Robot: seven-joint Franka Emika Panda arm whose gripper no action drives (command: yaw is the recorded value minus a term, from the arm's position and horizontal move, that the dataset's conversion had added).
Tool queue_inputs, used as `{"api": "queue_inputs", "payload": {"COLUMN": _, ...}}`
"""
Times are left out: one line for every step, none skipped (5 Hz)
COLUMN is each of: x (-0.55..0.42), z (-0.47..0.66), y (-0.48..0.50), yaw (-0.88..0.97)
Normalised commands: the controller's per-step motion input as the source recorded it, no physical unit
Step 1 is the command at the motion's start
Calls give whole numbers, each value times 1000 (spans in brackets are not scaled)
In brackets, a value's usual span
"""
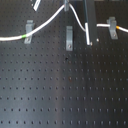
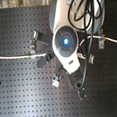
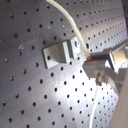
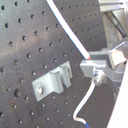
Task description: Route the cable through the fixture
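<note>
The cable (image 1: 47,21) is a thin white cord. It runs from the first exterior view's left, past its green band (image 1: 23,36) at the leaning clip (image 1: 28,31), and up to my gripper (image 1: 66,6). From there it drops toward the T-topped clip (image 1: 112,25). The fixture (image 1: 69,36) stands upright just below the raised stretch of cable. In the second wrist view my gripper (image 4: 96,66) looks shut on the cable (image 4: 67,32), close beside the fixture (image 4: 52,80). The arm (image 2: 66,41) hides the fixture in the second exterior view.
The black perforated board (image 1: 60,90) stretches wide toward the bottom of the first exterior view. A dark bar with a white tip (image 1: 89,27) hangs right of the fixture. The cable's orange band (image 2: 106,39) lies by the T-topped clip (image 2: 100,41).
</note>
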Motion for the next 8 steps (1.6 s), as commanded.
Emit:
{"api": "queue_inputs", "payload": {"x": -186, "z": 162, "y": 282, "yaw": 217}}
{"api": "queue_inputs", "payload": {"x": -3, "z": 109, "y": 6, "yaw": 0}}
{"api": "queue_inputs", "payload": {"x": 32, "z": 23, "y": -154, "yaw": -326}}
{"api": "queue_inputs", "payload": {"x": -83, "z": 79, "y": -271, "yaw": -491}}
{"api": "queue_inputs", "payload": {"x": -197, "z": 150, "y": -275, "yaw": -548}}
{"api": "queue_inputs", "payload": {"x": -313, "z": 183, "y": -213, "yaw": -528}}
{"api": "queue_inputs", "payload": {"x": -351, "z": 253, "y": -51, "yaw": -346}}
{"api": "queue_inputs", "payload": {"x": -366, "z": 156, "y": 382, "yaw": 217}}
